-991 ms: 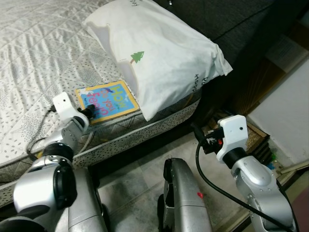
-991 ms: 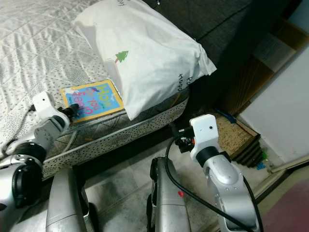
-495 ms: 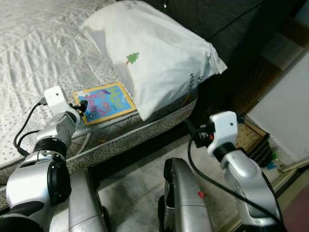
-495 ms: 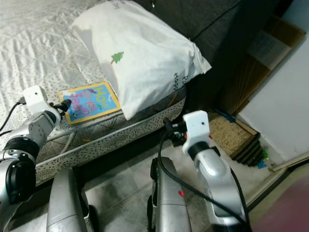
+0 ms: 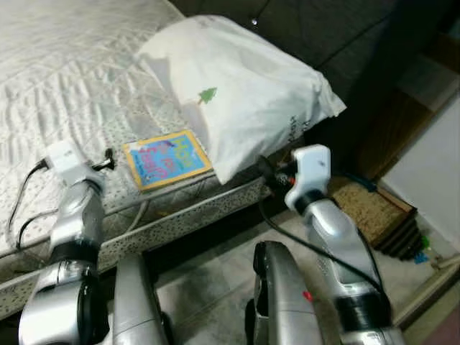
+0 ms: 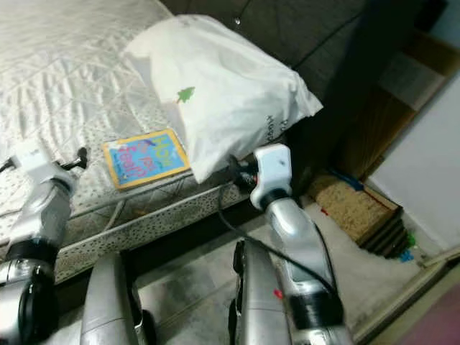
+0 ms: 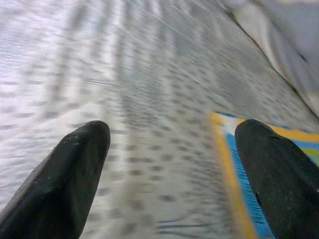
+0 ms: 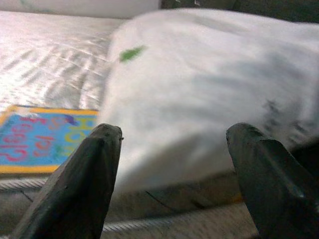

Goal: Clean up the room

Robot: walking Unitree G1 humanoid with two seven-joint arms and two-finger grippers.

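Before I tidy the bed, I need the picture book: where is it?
The picture book lies flat on the bed near its edge, against the white pillow, between the left hand and right hand.

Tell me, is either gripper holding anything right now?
Nothing is held. Left gripper jaws stand open beside the book; right gripper jaws stand open facing the pillow.

A book (image 5: 167,159) with a yellow border and blue cover lies flat on the bed (image 5: 65,86), near its edge. A white pillow (image 5: 241,100) with a small green tree print lies just beside the book, its corner overhanging the mattress. My left gripper (image 5: 108,159) reaches over the bed, close to the book's edge. My right gripper (image 5: 264,169) hovers just below the pillow's lower corner, by the mattress side.
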